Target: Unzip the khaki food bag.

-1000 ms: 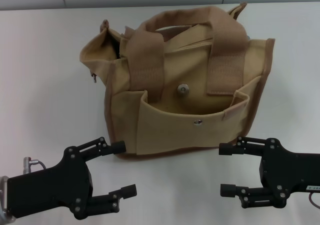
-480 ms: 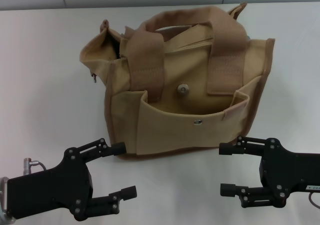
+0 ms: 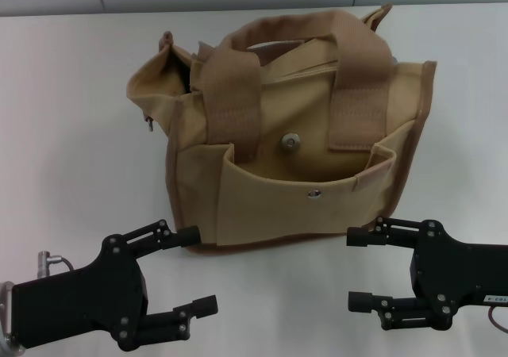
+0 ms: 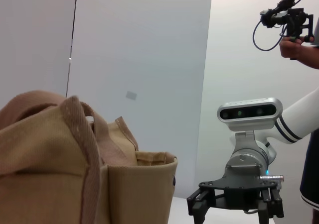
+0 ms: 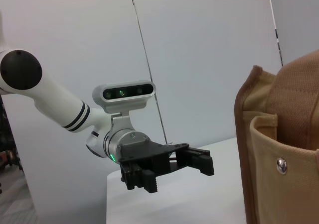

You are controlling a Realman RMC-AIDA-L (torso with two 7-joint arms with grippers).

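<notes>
White table (image 3: 71, 95) holds the khaki food bag (image 3: 302, 135) upright, centred. Its top looks closed, but the zipper is hard to see. Left gripper (image 3: 190, 270) and right gripper (image 3: 359, 268) hover in front, fingers apart, holding nothing.

White table (image 3: 71, 135), pale wall panels (image 4: 139, 59) behind

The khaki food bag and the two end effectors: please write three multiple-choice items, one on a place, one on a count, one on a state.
1. Where is the khaki food bag?
A. Beyond both end effectors
B. Held by the left end effector
C. Under the right arm

2. How many carry handles has it?
A. One
B. Two
C. Four

3. How are the left end effector and right end effector?
A. Both shut
B. One gripping the bag
C. Both open

Answers: 1 A, bag lies on the table past them; 2 B, two straps show; 3 C, fingers spread, holding nothing.
</notes>
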